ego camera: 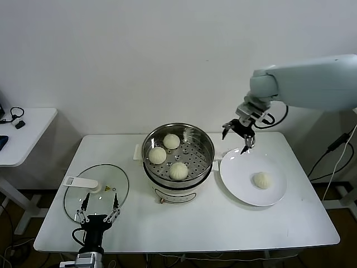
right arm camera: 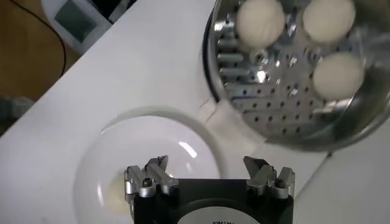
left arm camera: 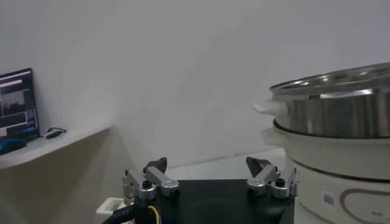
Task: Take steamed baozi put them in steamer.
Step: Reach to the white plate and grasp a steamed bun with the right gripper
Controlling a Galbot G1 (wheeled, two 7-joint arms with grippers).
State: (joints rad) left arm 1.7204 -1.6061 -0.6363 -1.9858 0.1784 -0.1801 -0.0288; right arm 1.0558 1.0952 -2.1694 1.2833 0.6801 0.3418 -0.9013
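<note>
The steamer [ego camera: 205,146] stands mid-table, a shiny steel pot on a white base, with three steamed baozi [ego camera: 178,170] on its perforated tray. In the right wrist view the same three baozi [right arm camera: 260,21] lie in the steamer [right arm camera: 268,91]. One baozi [ego camera: 261,180] lies on the white plate [ego camera: 240,167] to the right; the right wrist view shows that baozi [right arm camera: 114,190] partly hidden behind the gripper. My right gripper [ego camera: 239,132] hangs open and empty above the plate's far rim, between steamer and plate. My left gripper [ego camera: 99,207] rests open at the table's front left.
A flat glass lid [ego camera: 83,204] with a white handle [ego camera: 81,182] lies at the front left, under the left gripper. A white side desk [ego camera: 25,134] with small devices stands beyond the table's left edge. Cables hang at the right.
</note>
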